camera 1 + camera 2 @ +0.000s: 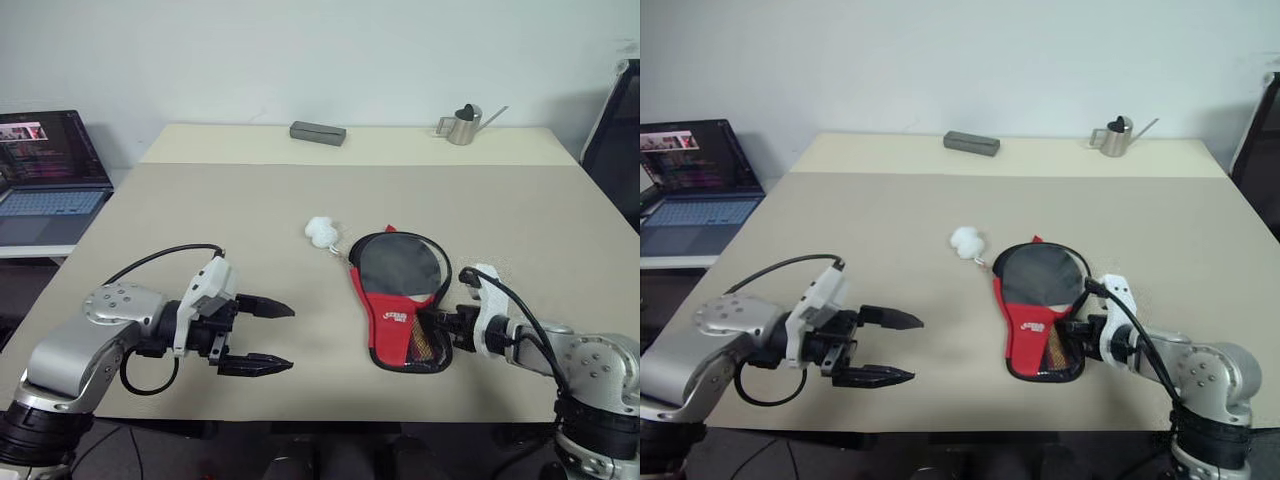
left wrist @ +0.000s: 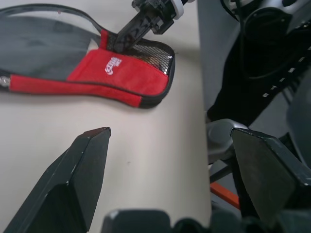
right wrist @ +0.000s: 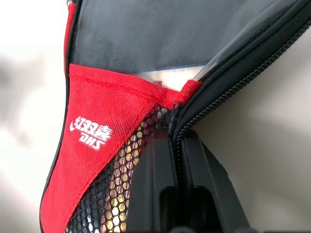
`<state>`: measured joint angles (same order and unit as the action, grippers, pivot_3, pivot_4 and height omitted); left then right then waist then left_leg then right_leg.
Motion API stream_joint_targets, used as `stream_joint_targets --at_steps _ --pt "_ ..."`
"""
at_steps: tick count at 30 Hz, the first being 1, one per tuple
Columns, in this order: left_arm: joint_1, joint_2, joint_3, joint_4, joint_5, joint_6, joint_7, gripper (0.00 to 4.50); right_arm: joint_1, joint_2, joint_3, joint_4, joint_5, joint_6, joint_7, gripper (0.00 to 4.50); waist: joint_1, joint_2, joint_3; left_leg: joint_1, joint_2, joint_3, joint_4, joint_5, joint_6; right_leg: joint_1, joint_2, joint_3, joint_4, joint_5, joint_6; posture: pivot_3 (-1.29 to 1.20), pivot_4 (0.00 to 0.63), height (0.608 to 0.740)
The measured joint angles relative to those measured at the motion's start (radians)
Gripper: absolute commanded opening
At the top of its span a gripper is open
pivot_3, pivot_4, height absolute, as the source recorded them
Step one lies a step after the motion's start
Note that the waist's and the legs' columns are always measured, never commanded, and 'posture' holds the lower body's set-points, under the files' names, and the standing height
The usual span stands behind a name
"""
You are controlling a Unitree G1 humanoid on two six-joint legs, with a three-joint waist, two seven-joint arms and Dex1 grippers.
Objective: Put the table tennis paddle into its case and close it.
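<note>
Plainly white "DHS" on the case; right gripper pinching its zipper edge — left gripper spread.

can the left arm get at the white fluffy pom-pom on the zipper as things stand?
Probably yes. The left gripper is open and hovers over bare beige table; nothing lies between it and the white fluffy pom-pom. The right gripper is shut on the black-and-red fabric case at its narrow near end, away from that path.

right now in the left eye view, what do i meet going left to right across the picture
laptop → left tool, open → grey box → white pom-pom → case → watering can → right tool, shut on the case's edge
</note>
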<state>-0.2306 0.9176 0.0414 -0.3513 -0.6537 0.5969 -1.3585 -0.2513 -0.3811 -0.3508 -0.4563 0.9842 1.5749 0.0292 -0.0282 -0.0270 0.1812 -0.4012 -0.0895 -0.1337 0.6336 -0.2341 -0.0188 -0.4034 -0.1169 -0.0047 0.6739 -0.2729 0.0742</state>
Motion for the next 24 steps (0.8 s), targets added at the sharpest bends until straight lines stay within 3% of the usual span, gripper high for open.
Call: stream_joint_targets --at_steps 12,18,22,24 --pt "-0.001 0.000 -0.035 -0.031 -0.013 0.009 -0.021 4.29 0.136 -0.101 -0.004 -0.040 0.427 -0.021 -0.266 0.02 0.000 0.000 0.000 0.000 0.001 0.000 -0.004 0.000 0.000 0.000 0.000 -0.002 -0.002 -0.001 -0.001 0.00 0.150 0.740" --pt "0.004 0.001 -0.035 -0.031 -0.013 0.008 -0.027 4.29 0.195 -0.289 0.146 -0.029 0.728 -0.232 -0.480 0.02 -0.001 0.000 0.000 0.001 0.003 0.000 -0.004 0.000 0.000 0.003 0.001 -0.003 -0.005 -0.001 -0.001 0.00 0.150 0.740" --pt "0.006 0.002 -0.035 -0.030 -0.012 0.005 -0.027 4.29 0.183 -0.366 0.256 -0.017 0.834 -0.360 -0.576 0.02 -0.001 0.000 0.000 0.003 0.012 0.000 -0.004 0.000 0.000 0.011 0.009 -0.005 -0.016 0.001 -0.003 0.00 0.150 0.740" --pt "0.010 0.002 -0.035 -0.030 -0.011 0.004 -0.027 4.29 0.179 -0.386 0.297 -0.014 0.873 -0.415 -0.613 0.50 -0.003 0.000 0.000 0.004 0.013 0.000 -0.004 0.000 0.000 0.012 0.011 -0.006 -0.016 0.001 -0.004 0.00 0.150 0.740"
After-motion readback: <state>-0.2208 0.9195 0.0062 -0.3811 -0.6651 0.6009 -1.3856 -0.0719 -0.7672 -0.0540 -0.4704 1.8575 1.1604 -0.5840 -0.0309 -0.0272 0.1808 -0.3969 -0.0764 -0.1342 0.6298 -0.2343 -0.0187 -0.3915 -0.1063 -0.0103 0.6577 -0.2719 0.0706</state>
